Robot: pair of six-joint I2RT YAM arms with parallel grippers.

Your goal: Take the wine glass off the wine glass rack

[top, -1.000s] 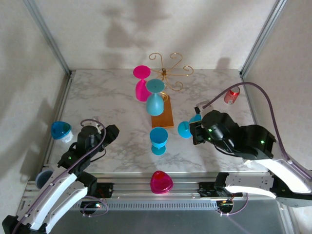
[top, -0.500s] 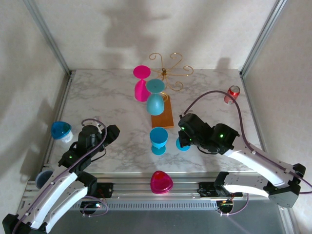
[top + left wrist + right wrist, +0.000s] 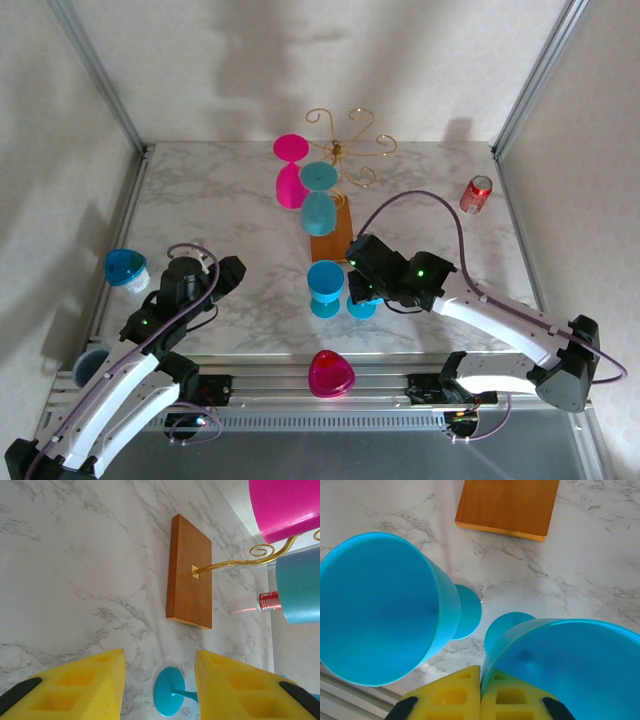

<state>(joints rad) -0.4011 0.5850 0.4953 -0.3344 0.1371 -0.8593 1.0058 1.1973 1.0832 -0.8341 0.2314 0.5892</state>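
Right gripper (image 3: 480, 682): clamped on the rim of the wine glass (image 3: 560, 655), which is set just beside a standing blue glass (image 3: 375, 610).
Left gripper (image 3: 159, 680): partly spread, nothing held; the rack is seen ahead.
Wine glass rack (image 3: 333, 238): far centre; a pink glass (image 3: 290, 185) and a hung blue glass (image 3: 318, 212) are carried.

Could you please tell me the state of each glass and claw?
hanging pink glass, upside down on rack.
hanging blue glass, upside down on rack.
standing blue glass, upright, untouched.
held blue glass, upright, rim in right claw.
right claw, shut on held blue glass.
left claw, open, empty.
near pink glass, lying on its side.
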